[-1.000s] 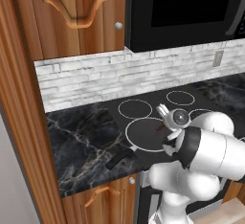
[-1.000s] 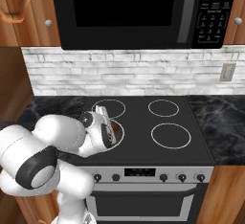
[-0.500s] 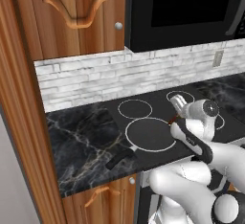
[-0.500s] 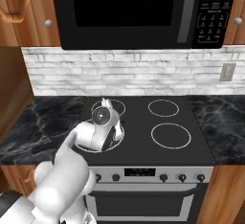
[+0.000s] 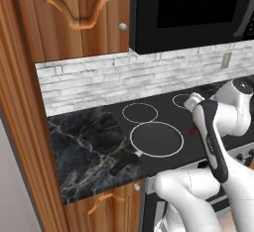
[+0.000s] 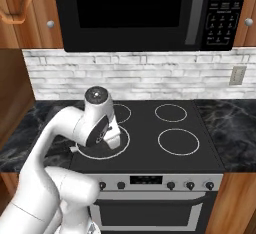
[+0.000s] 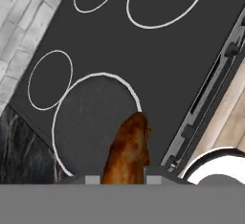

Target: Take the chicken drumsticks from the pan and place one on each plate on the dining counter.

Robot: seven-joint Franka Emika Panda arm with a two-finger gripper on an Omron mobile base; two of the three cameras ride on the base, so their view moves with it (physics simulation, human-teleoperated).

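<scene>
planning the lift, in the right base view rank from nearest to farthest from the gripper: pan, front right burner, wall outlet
1. pan, directly under the gripper, front left of the stove.
2. front right burner, to the gripper's right.
3. wall outlet, on the brick backsplash, far right.

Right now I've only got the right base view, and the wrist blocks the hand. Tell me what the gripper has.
Observer: In the hand view, the gripper is shut on the dark reddish-brown drumstick.
Operator: Report what's under it.
Observer: The black pan, its floor bare where visible.
Operator: Give me the handle's direction.
Observer: In the left base view, the pan's handle points toward the front edge of the black marble counter.
</scene>
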